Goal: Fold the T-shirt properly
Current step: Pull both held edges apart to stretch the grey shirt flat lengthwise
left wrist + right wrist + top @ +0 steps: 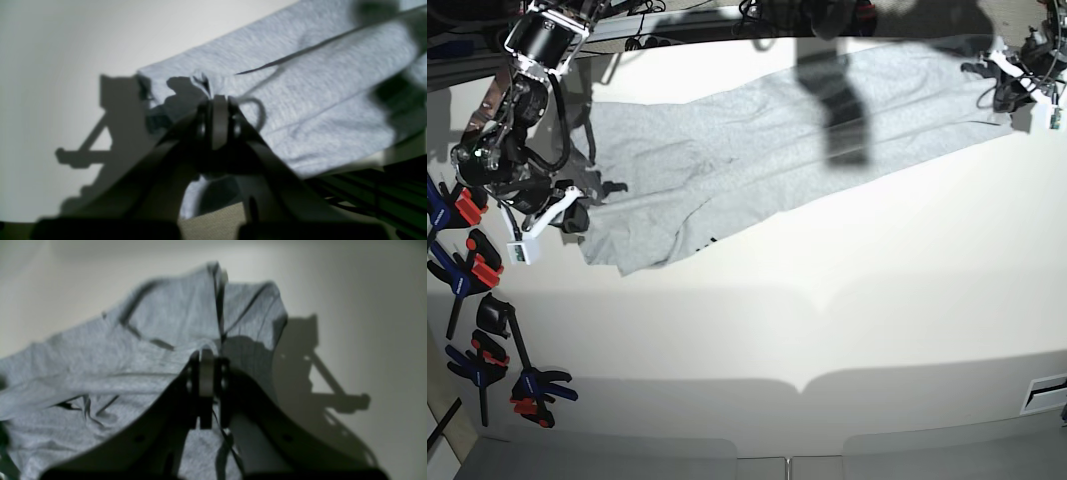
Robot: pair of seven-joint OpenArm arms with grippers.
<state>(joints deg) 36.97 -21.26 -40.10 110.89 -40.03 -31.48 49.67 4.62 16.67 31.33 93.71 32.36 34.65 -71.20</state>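
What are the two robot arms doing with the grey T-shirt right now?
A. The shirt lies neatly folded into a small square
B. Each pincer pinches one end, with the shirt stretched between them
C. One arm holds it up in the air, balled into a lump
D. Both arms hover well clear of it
B: the left pincer and right pincer each clamp cloth of the T-shirt, which lies drawn out long across the table.

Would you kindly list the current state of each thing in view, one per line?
T-shirt: stretched out long across the table between both hands, folded lengthwise, creased at the sleeve end.
Left hand: shut on the T-shirt, pinching a fabric edge.
Right hand: shut on the T-shirt, pinching a fabric fold.
Clamps: lying unused at the table edge.
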